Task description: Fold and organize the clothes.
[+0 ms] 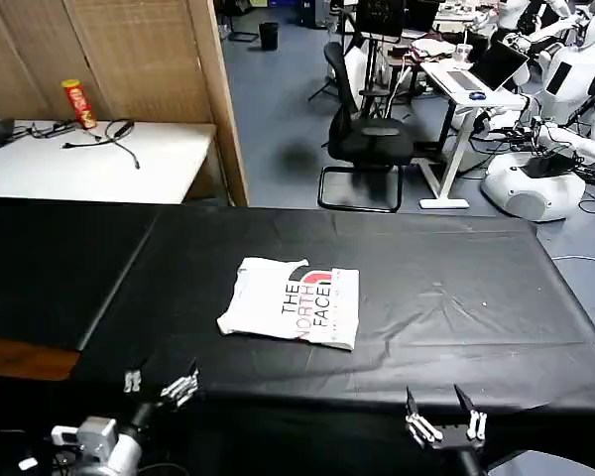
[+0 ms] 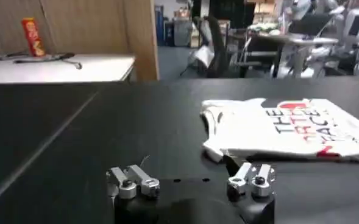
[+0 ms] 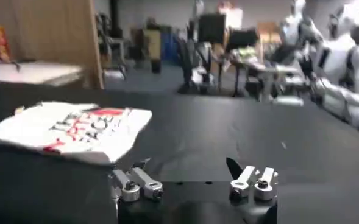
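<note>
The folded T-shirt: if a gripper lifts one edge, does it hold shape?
Probably not. The T-shirt is thin cloth in loose layers with a curled corner, so it would likely droop and unfold. It looks light; pushed across the black tablecloth, it may bunch.

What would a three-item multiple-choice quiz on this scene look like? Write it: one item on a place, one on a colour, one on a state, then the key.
1. Where does the T-shirt lie?
A. On the black table
B. On the office chair
C. In the left gripper

2. What colour is the shirt's lettering?
A. Green
B. Black
C. Yellow

3. How do the left gripper and the right gripper stand?
A. Both shut on the shirt
B. One holds a sleeve
C. Both open, holding nothing

Key: 1 A, the folded shirt rests mid-table; 2 B, black words beside a red mark; 3 C, both sit at the near edge, fingers spread.
</note>
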Tool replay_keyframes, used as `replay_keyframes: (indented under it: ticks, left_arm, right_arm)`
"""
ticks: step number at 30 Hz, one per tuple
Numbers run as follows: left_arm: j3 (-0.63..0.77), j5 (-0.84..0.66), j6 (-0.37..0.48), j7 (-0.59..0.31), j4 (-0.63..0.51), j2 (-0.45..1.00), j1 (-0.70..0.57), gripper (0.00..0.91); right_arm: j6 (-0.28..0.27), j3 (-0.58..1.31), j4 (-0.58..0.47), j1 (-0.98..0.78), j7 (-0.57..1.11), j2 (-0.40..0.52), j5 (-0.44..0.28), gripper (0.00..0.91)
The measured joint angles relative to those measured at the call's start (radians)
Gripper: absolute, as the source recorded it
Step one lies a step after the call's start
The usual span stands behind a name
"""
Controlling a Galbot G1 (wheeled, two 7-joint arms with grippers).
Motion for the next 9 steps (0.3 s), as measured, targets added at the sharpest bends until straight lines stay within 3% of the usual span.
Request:
replay_keyframes:
  ticks: [9]
  left_arm:
    - [-0.011, -0.011, 0.012, 0.003, -0.01, 0.001, 0.005, 0.878]
  right_arm:
    - [-0.011, 0.002, 0.03, -0.04, 0.001, 0.0, -0.001, 0.878]
